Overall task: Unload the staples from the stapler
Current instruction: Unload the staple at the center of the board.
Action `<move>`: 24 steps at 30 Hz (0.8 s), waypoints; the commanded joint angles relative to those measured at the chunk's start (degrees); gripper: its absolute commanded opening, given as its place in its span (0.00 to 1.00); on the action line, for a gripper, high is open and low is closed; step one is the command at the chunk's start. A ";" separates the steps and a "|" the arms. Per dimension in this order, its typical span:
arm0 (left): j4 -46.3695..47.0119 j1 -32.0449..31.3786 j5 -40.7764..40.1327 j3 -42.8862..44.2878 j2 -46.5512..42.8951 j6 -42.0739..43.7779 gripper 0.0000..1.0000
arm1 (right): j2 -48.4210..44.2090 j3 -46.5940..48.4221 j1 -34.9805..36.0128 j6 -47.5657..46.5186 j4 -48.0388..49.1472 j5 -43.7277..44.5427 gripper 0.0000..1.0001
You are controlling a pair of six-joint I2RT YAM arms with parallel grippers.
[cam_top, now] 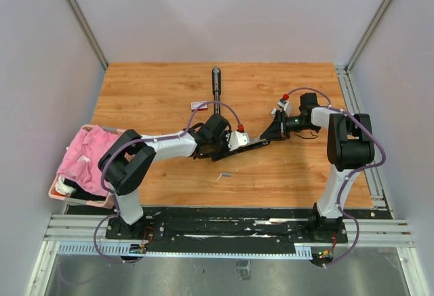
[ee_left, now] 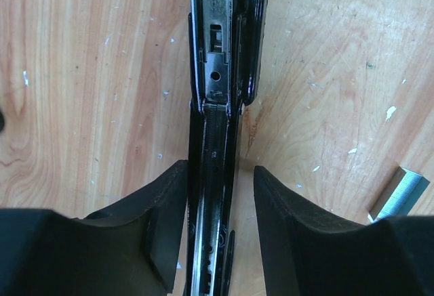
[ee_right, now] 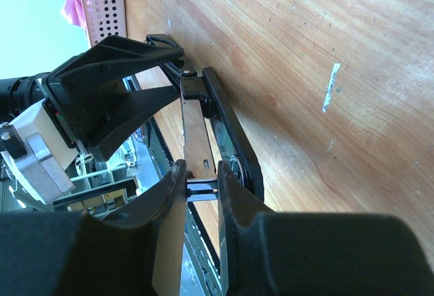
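Observation:
The black stapler (cam_top: 252,143) lies opened out on the wooden table, its silvery magazine rail (ee_left: 215,72) facing up. My left gripper (ee_left: 220,171) straddles the rail near its left end (cam_top: 215,152). Its left finger touches the stapler, while a gap of bare wood shows before the right finger. My right gripper (ee_right: 202,187) is shut on a thin metal piece at the stapler's other end (cam_top: 270,135). From the right wrist view the left gripper (ee_right: 173,71) appears at the far end of the stapler (ee_right: 227,133). A short strip of staples (ee_left: 400,194) lies loose on the table (cam_top: 224,175).
A slim black bar (cam_top: 216,89) lies toward the back of the table, with a small red-and-white box (cam_top: 199,105) beside it. A perforated basket (cam_top: 57,193) holding pink cloth (cam_top: 88,150) sits at the left edge. Grey walls enclose the table.

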 commanded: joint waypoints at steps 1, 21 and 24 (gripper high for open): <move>-0.06 -0.49 1.16 1.53 1.27 -1.24 0.47 | 0.99 -0.84 -0.34 -0.25 0.23 0.59 0.14; -0.74 -0.22 0.40 2.82 -2.24 -4.35 0.00 | 0.85 0.17 -0.56 -2.96 -2.02 2.63 0.36; -0.66 0.01 1.16 2.27 -3.49 -5.03 0.00 | 0.41 0.43 -0.68 -3.44 -2.60 2.88 0.37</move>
